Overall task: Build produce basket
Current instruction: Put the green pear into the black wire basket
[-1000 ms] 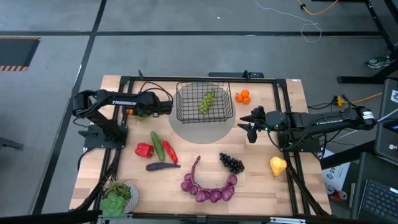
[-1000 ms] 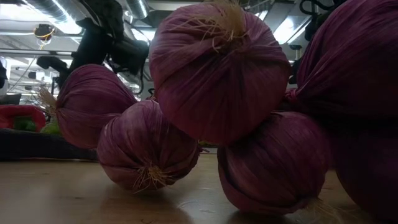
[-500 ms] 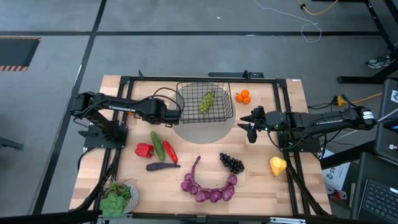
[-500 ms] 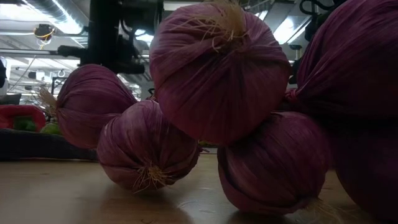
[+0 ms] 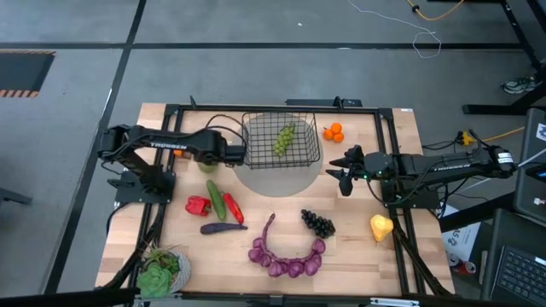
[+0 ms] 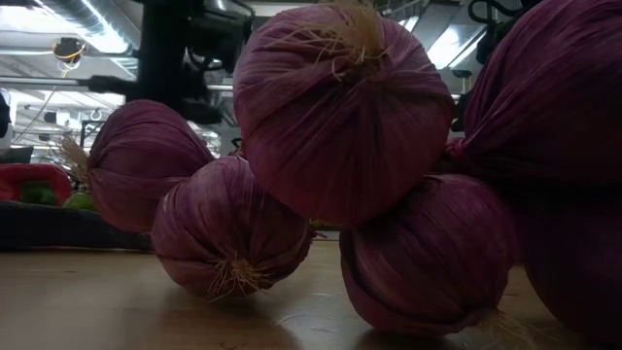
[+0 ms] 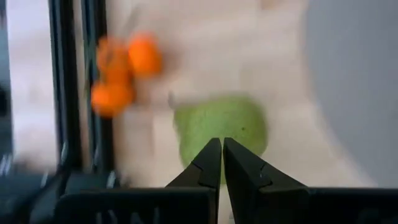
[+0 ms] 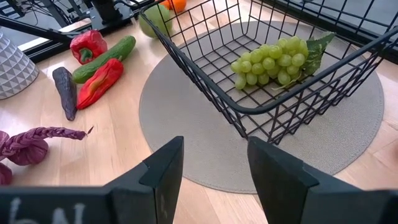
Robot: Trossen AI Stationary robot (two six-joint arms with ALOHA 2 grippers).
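Observation:
The black wire basket stands on a round grey mat and holds green grapes. My left gripper is shut with nothing between its fingers. It hangs over a green pear that lies on the table by the basket's left side. Oranges lie next to the pear. My right gripper waits open to the right of the basket, its fingers pointing at the basket.
Red peppers, a cucumber and an aubergine lie left of centre. The purple onion string, dark grapes and a yellow pear lie near the front. More oranges are right of the basket, and a potted green plant is front left.
My left arm has stretched out toward the basket's left side and risen a little, its gripper staying shut. The green pear now shows on the table beside the arm.

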